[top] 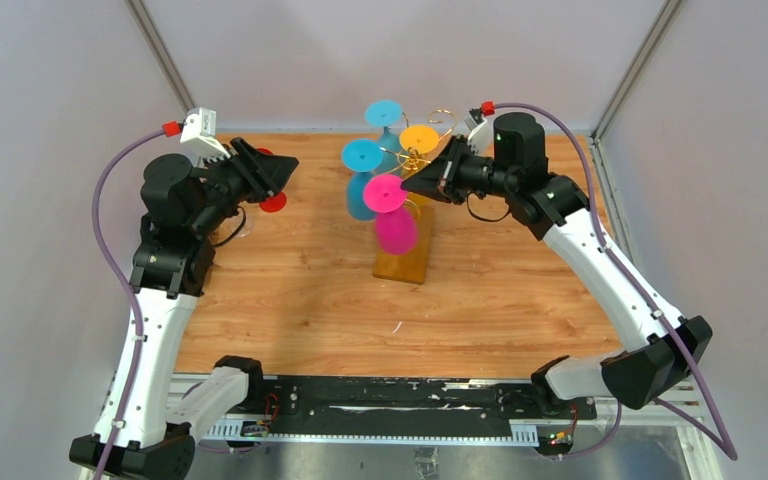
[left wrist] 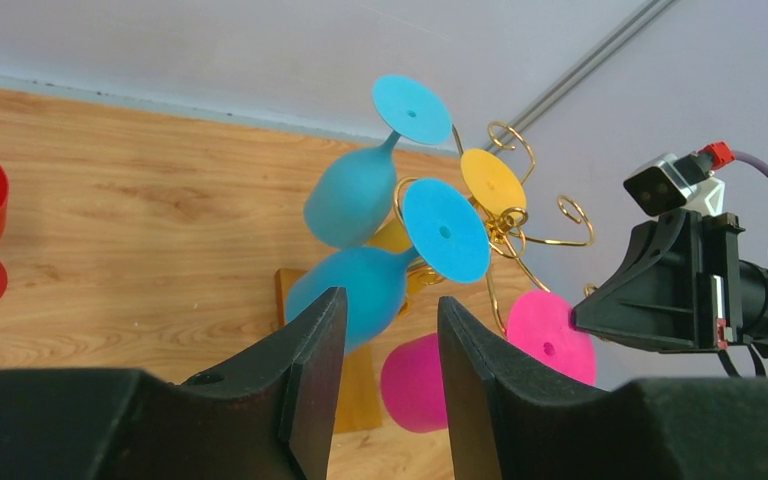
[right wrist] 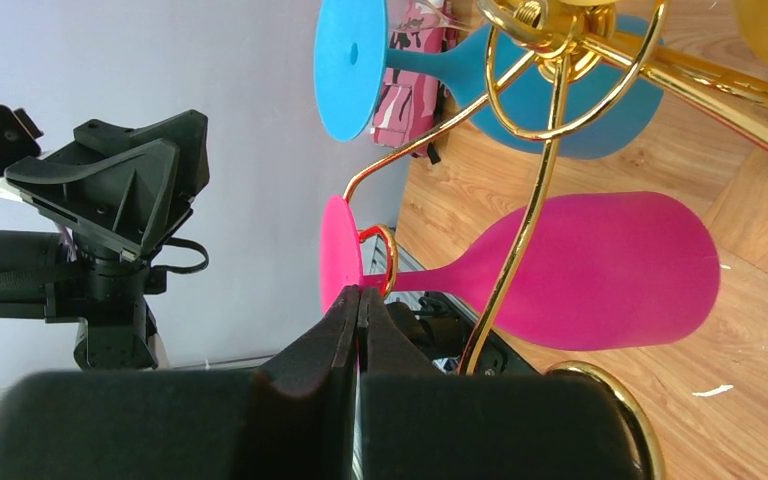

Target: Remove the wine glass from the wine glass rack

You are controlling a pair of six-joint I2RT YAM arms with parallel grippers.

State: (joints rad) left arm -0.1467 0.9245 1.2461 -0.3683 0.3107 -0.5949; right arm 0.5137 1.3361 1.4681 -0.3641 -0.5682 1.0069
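Now the pink wine glass hangs by its foot on the wine glass rack. The right gripper, fingers pressed together, is just beside this rack. The left gripper, fingers apart and holding nothing, is well to the left of it.

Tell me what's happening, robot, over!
Left end effector open, empty. Right end effector shut, tip by foot of pink wine glass. It hangs on wine glass rack. Blue glasses crowd beside it.

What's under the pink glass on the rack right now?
The rack's amber base, lying flat on the wooden table. The pink glass hangs bowl-down over it and covers part of the base, so anything beneath that part cannot be seen.
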